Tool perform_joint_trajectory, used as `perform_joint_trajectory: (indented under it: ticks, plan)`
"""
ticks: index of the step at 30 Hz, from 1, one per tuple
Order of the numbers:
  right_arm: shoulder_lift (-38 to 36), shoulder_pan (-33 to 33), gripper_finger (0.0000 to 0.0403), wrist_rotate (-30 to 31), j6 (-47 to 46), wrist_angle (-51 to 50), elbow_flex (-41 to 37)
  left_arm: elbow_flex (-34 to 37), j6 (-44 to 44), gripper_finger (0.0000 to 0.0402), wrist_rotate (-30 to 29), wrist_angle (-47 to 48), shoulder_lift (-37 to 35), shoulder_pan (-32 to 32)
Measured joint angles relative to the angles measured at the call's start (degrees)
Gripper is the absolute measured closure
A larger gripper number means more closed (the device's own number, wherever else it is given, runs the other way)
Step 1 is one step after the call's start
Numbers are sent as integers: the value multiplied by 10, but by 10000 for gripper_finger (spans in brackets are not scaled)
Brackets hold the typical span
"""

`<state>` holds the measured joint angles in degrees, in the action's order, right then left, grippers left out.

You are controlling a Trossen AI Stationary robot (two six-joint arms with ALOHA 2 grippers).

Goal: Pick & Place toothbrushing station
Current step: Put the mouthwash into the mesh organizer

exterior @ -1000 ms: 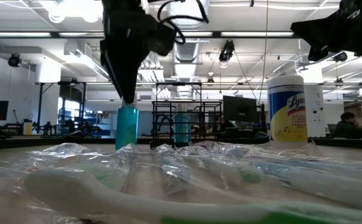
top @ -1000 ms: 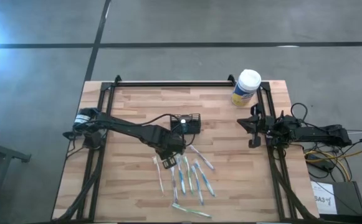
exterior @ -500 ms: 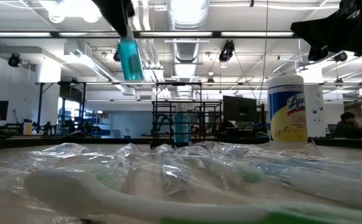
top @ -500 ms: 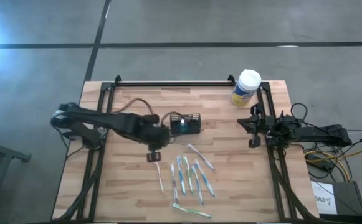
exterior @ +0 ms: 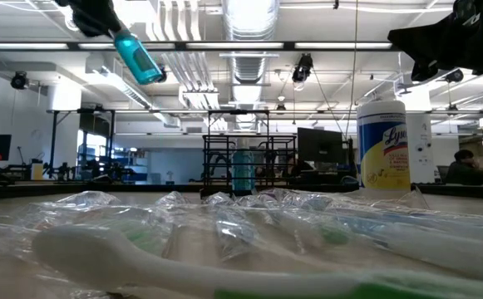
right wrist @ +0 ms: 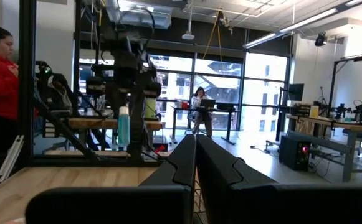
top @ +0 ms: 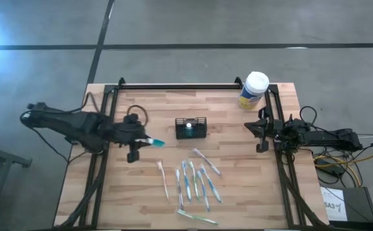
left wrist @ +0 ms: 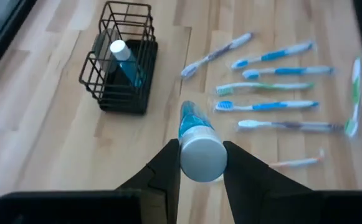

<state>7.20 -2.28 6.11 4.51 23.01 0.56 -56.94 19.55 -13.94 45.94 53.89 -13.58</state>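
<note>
Blue and white-capped, the tube (left wrist: 197, 140) you are carrying is being pinched at its cap end by the left gripper (left wrist: 200, 163), high above the table's left part and well apart from the toothbrushing station (top: 191, 128); with so little of it clamped, I judge it could be slipping or swinging out as you are travelling up and away from that narrow black wire caddy. That caddy is sitting upright near the table's middle, already holding one similar capped tube (left wrist: 126, 62), while the wrapped toothbrushes (top: 196, 181) are lying loose just in front of it. Your right gripper (top: 261, 131) is waiting clenched on nothing at the table's right edge, near the yellow canister (top: 253, 91).
</note>
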Motion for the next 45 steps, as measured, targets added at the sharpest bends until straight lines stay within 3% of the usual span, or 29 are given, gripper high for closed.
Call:
perform_joint_trajectory:
  ticks: [5,12,22,39,45]
  plan:
    - [0,0,394,0,0,0,0,101,29,304,33,-104,-85,0]
    - [0,0,394,0,0,0,0,190,56,304,40,-180,-149,0]
    - [0,0,394,0,0,0,0,271,124,304,41,-189,-188,0]
    - [0,0,394,0,0,0,0,289,137,304,40,-197,-201,0]
    - [0,0,394,1,2,0,0,275,87,304,43,-195,-188,1]
